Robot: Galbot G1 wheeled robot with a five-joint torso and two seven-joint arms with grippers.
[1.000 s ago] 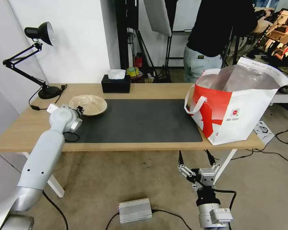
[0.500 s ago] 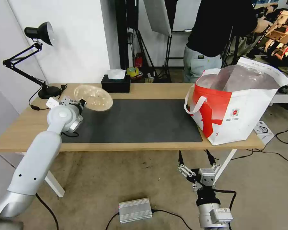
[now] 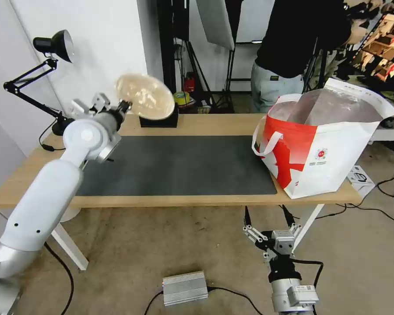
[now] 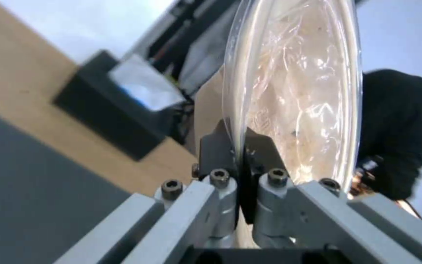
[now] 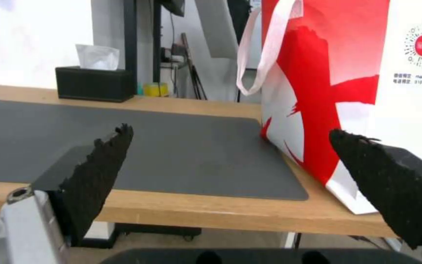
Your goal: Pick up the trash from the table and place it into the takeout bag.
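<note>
My left gripper (image 3: 123, 106) is shut on the rim of a shallow beige paper-pulp bowl (image 3: 145, 96), one piece of the trash. It holds the bowl tilted on edge, high over the back left of the table (image 3: 205, 124). Up close, the black fingers (image 4: 216, 145) pinch the bowl's rim (image 4: 299, 91). The takeout bag (image 3: 321, 142), white and red with foil lining, stands open at the table's right end, also seen as the takeout bag (image 5: 362, 95) from the right wrist. My right gripper (image 3: 268, 216) hangs open below the table's front edge, its pads (image 5: 106, 157) wide apart with nothing between them.
A dark grey mat (image 3: 184, 164) covers the table's middle. A black tissue box (image 3: 158, 118) sits at the back, partly behind the bowl. A black desk lamp (image 3: 52, 48) stands at the far left. A person stands behind the table. A metal box (image 3: 184, 287) lies on the floor.
The left gripper has lifted the beige bowl off the table's left side, raising it up and to the right while tilting it on edge. The right arm has not moved.
</note>
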